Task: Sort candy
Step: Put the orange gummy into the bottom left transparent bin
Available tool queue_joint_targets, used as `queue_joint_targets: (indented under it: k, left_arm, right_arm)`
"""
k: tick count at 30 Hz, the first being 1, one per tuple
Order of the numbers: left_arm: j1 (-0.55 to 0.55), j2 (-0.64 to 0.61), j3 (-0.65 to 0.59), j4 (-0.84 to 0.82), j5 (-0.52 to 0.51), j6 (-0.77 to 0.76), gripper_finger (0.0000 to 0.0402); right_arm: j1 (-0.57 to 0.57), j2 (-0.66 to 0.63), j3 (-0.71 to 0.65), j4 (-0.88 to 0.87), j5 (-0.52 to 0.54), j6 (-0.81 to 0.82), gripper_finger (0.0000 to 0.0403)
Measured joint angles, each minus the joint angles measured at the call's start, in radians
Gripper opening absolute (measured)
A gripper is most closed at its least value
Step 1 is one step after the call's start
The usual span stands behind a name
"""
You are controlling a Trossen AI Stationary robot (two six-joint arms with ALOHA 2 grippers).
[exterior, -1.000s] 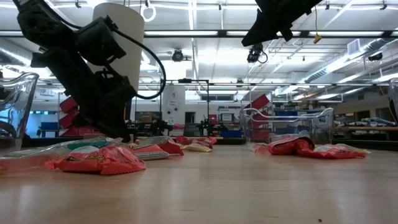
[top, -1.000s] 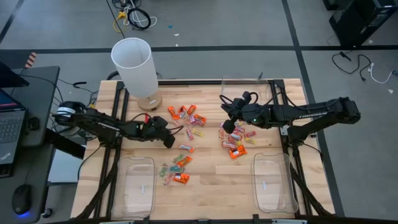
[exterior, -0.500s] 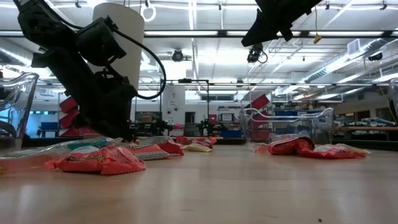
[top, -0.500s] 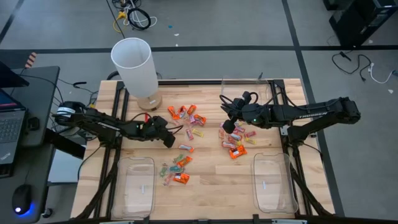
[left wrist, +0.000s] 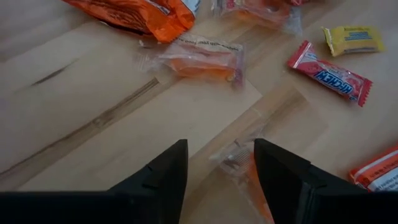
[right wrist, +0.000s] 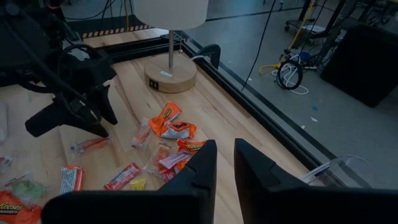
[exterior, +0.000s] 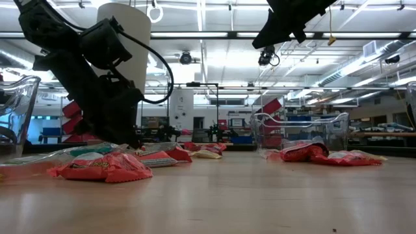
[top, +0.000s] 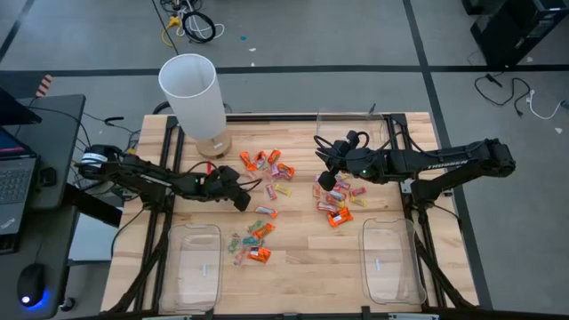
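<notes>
from my station i see the candy [top: 271, 164] scattered over the middle of the wooden table [top: 302, 253] in three loose clusters: one near the lamp's base [top: 214, 145], one below it toward the near edge, and one on the right side under the right arm; none of it lies in the clear trays; the left tray [top: 195, 267] and the right tray [top: 388, 264] sit at the near edge, well apart from each other; the white lamp shade [top: 190, 92] stands at the far left of the table.

my left gripper [top: 243, 201] is low at the table, just left of the middle clusters; its wrist view shows the jaws apart with a clear-wrapped orange sweet [left wrist: 239, 167] lying between them on the wood, not clamped; another clear-wrapped piece [left wrist: 198, 61], a red one [left wrist: 329, 73] and a yellow one [left wrist: 353, 38] lie beyond it.

my right gripper [top: 325, 180] hangs above the right cluster; its fingers [right wrist: 193, 175] stand slightly apart with nothing between them; in its wrist view the left arm [right wrist: 74, 102] shows across the candy.
</notes>
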Motion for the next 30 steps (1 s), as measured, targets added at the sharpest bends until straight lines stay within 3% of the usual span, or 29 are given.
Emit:
queue_joint_targets:
  k: [15, 28, 30]
  left_arm:
    - [-0.001, 0.082, 0.003, 0.04, -0.027, 0.0, 0.0179]
    - [-0.001, 0.083, 0.002, 0.033, -0.023, 0.029, 0.0015]
    - [-0.001, 0.083, 0.002, 0.035, -0.022, 0.031, 0.0006]
  right_arm:
    - [0.0, 0.0, 0.0, 0.0, 0.0, 0.0, 0.0045]
    - [0.0, 0.0, 0.0, 0.0, 0.0, 0.0, 0.0045]
    - [0.0, 0.0, 0.0, 0.0, 0.0, 0.0, 0.0045]
